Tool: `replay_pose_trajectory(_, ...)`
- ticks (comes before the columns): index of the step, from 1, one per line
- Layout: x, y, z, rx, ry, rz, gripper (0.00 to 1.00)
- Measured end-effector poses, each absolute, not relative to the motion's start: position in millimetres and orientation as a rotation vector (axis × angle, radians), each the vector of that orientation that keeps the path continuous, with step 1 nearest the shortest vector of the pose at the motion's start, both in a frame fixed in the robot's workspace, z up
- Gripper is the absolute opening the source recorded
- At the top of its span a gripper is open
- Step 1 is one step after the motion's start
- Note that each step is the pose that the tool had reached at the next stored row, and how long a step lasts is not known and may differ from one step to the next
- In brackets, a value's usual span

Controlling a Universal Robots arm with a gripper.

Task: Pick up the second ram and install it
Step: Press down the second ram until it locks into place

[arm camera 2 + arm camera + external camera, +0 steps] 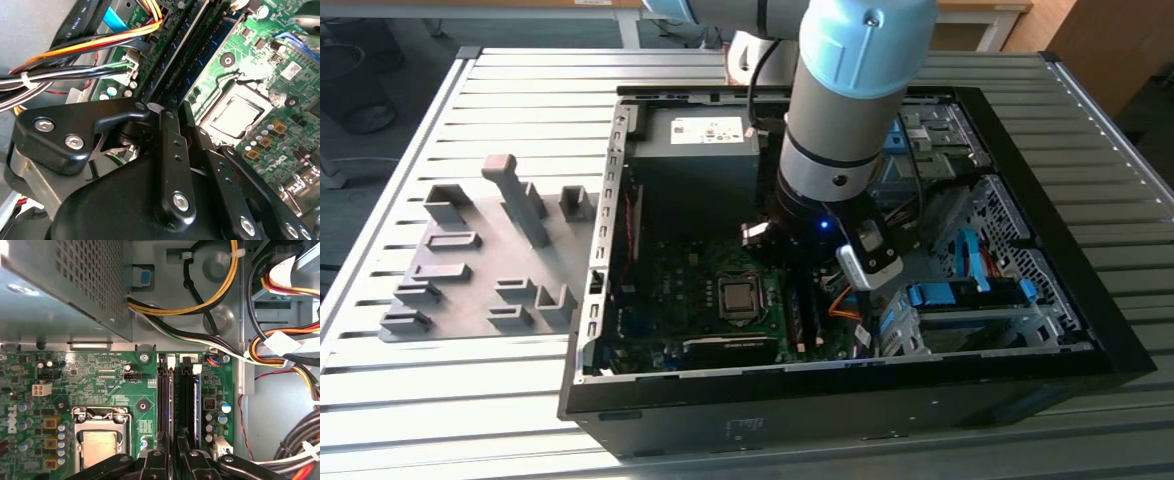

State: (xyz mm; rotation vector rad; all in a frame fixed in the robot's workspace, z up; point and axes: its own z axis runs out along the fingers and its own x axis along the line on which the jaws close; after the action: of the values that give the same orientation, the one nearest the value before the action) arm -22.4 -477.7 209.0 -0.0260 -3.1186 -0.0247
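Note:
My gripper (pixel 175 455) hangs low inside the open computer case (pixel 854 385), right over the memory slots of the green motherboard (pixel 100 385). Its two black fingers (pixel 170 150) stand close together on either side of the second ram (pixel 172 400). The ram is a thin board seen edge-on, standing upright along the slot nearest the processor, and it shows again in the second wrist view (pixel 178 50). Another blue-green strip (pixel 197 405) sits in the neighbouring slot. In the exterior view the dark case hides only the tips of the gripper (pixel 787 262).
The processor socket (pixel 100 445) lies beside the slots. The power supply (pixel 700 160) rises behind them. Yellow, orange and black cable bundles (pixel 280 347) run close on the other side. A drive cage with blue parts (pixel 974 300) fills the case's right in the exterior view. A grey fixture (pixel 480 260) lies outside the case.

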Motion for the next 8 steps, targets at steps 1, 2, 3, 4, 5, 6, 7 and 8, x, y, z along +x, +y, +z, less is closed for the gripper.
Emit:
replay_pose_trajectory(1,-22,-478,211,-0.026,-3.118,-0.025,0.21)
replay_pose_trajectory(2,-22,-478,213,-0.026,-3.118,-0.025,0.21)
replay_pose_trajectory(3,-22,-478,215,-0.026,-3.117,-0.025,0.21)
replay_pose_trajectory(4,-22,-478,217,-0.026,-3.116,-0.025,0.21)
replay_pose_trajectory(5,-22,-478,220,-0.026,-3.116,-0.025,0.21)
replay_pose_trajectory(6,-22,-478,223,-0.026,-3.115,-0.025,0.21)
replay_pose_trajectory(7,-22,-478,226,-0.026,-3.114,-0.025,0.21)
replay_pose_trajectory(8,-22,-478,229,-0.026,-3.113,-0.025,0.21)
